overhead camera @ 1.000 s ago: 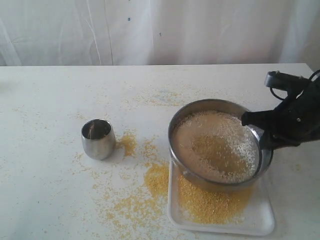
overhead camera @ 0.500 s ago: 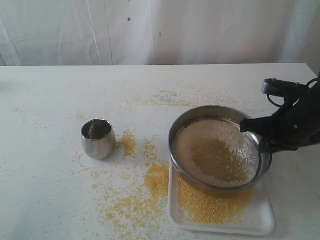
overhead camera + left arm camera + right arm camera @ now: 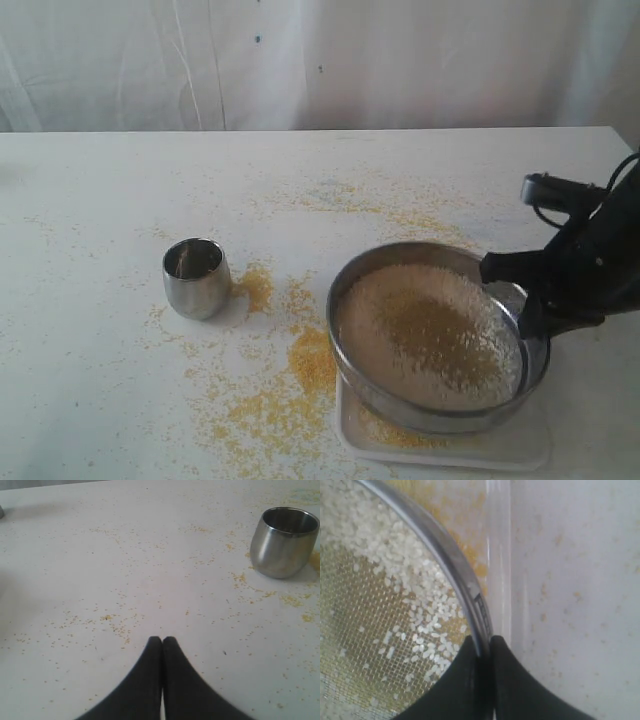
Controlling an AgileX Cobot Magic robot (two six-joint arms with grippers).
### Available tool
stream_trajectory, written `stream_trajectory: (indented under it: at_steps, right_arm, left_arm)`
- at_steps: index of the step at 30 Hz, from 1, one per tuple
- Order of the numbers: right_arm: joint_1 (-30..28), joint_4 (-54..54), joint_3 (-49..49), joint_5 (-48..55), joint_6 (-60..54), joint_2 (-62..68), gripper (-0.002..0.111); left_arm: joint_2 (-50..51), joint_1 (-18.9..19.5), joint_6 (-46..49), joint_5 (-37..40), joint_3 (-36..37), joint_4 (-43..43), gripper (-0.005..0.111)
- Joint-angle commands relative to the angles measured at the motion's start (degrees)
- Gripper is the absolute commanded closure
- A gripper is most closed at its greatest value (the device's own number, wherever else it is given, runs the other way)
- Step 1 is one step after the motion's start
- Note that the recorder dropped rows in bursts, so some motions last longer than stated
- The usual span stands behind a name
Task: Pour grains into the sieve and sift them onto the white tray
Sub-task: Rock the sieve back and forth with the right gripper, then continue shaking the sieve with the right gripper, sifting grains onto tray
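Note:
The round steel sieve [image 3: 437, 338] hangs over the white tray [image 3: 450, 450], most of which it hides. My right gripper [image 3: 520, 295] is shut on the sieve's rim [image 3: 465, 587] at its right side, one finger inside the wall and one outside. Pale whitish grains [image 3: 400, 300] ring the mesh and a darker golden patch lies in the middle; in the right wrist view the white grains [image 3: 395, 565] lie on the mesh. A little yellow meal shows on the tray under the sieve. My left gripper [image 3: 162, 640] is shut and empty, low over the bare table.
A small steel cup [image 3: 196, 277] stands upright on the table left of the sieve, also in the left wrist view [image 3: 284, 541]. Spilled yellow meal [image 3: 300, 370] is scattered over the table between cup and tray. A white curtain hangs behind the table.
The sieve has moved toward the near edge and a little left in my right gripper, now covering more of the tray. The grains have shifted on the mesh. The left arm is still.

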Motion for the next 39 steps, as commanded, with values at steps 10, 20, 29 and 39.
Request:
stream_trajectory:
  at_steps: [10, 20, 29, 39]
  right_arm:
    - [-0.08, 2.09, 0.79, -15.13, 0.08, 0.08, 0.108]
    - [-0.08, 3.4, 0.76, -14.07, 1.04, -0.7, 0.108]
    - [-0.08, 3.12, 0.65, -11.71, 1.04, -1.35, 0.108]
    - [-0.08, 3.79, 0.83, -11.78, 1.21, -2.03, 0.108]
  left_arm:
    - [-0.24, 0.08, -0.01, 0.06, 0.3, 0.0, 0.107]
    - [-0.24, 0.08, -0.01, 0.06, 0.3, 0.0, 0.107]
    - [-0.24, 0.08, -0.01, 0.06, 0.3, 0.0, 0.107]
    - [-0.24, 0.08, -0.01, 0.06, 0.3, 0.0, 0.107]
